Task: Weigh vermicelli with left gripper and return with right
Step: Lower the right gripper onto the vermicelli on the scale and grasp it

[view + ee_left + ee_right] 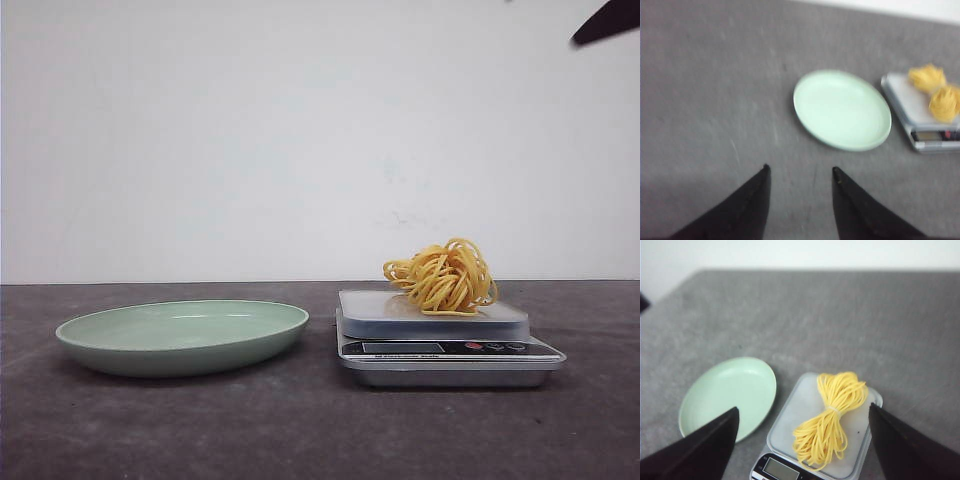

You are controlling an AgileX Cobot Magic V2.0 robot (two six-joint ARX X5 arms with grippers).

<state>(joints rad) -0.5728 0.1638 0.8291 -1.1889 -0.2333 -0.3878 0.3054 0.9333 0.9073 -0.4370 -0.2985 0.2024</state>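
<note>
Vermicelli (pixel 443 277) is sitting on the scale (pixel 440 335) platform, right of centre in the front view, toward the platform's right half. Pale green plate (pixel 183 336) is lying just left of the scale on the grey desk (pixel 300 430), not touching it, nothing on it.

Right gripper (pixel 802 415) is hanging above the scale, jaws spread wide. In the right wrist view the noodle bundle (pixel 832 419) is lying between the two dark fingers (pixel 705 450), low centre of the frame, clear of both. No contact.

Left gripper (pixel 800 172) is hovering over bare desk, jaws parted and holding nothing. In the left wrist view the plate (pixel 842 110) is sitting mid-frame beyond the fingertips (pixel 765 172), and the scale (pixel 925 112) with the noodles (pixel 936 91) is at the right edge, well apart from the jaws. That view is blurred.

Front view is showing only a dark arm tip (pixel 608 20) in the upper right corner.
</note>
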